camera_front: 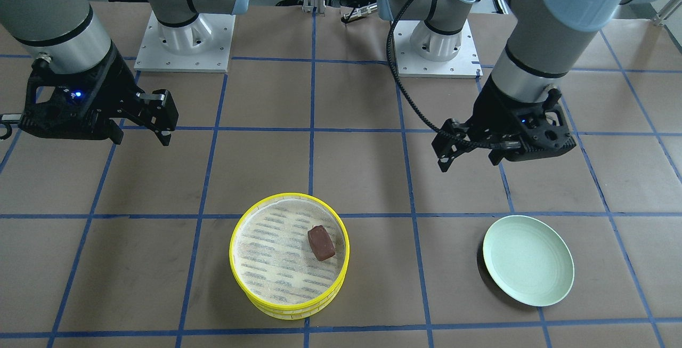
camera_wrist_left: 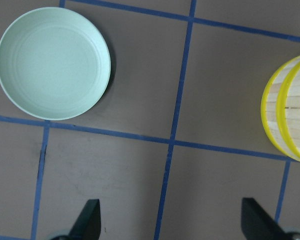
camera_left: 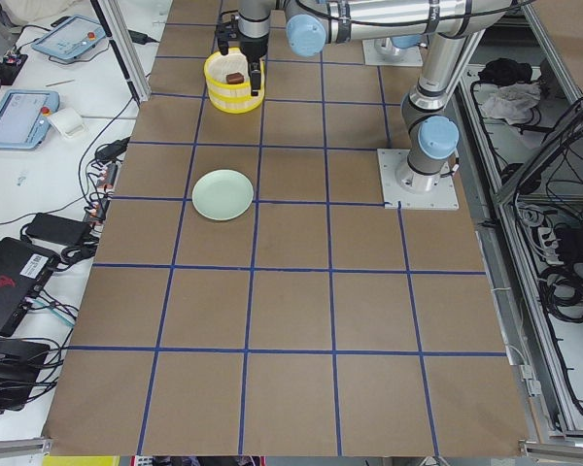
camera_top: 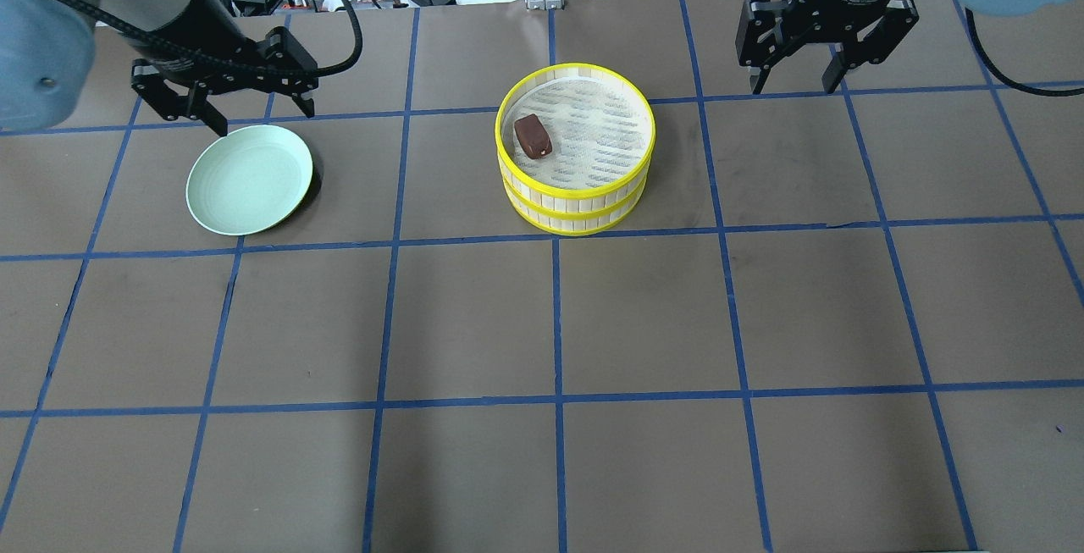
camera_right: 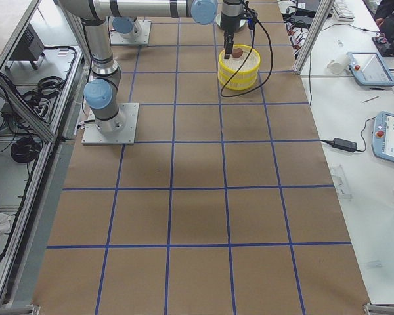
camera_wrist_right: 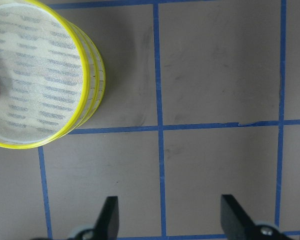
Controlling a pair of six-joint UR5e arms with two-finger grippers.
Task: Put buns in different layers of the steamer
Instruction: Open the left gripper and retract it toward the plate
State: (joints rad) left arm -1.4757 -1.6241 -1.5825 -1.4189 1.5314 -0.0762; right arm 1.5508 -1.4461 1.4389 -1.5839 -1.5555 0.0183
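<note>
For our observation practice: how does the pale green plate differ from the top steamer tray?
The plate is plain pale green; the top tray has a yellow rim, slatted wall and mesh floor. The plate holds nothing; the top tray holds the brown bun. The plate lies on the table; the top tray sits on the lower tray. Both are round and shallow.

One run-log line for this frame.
trays: stacked | brown bun: in top tray | cream bun: unseen | left gripper: open near plate | right gripper: open, holding nothing
</note>
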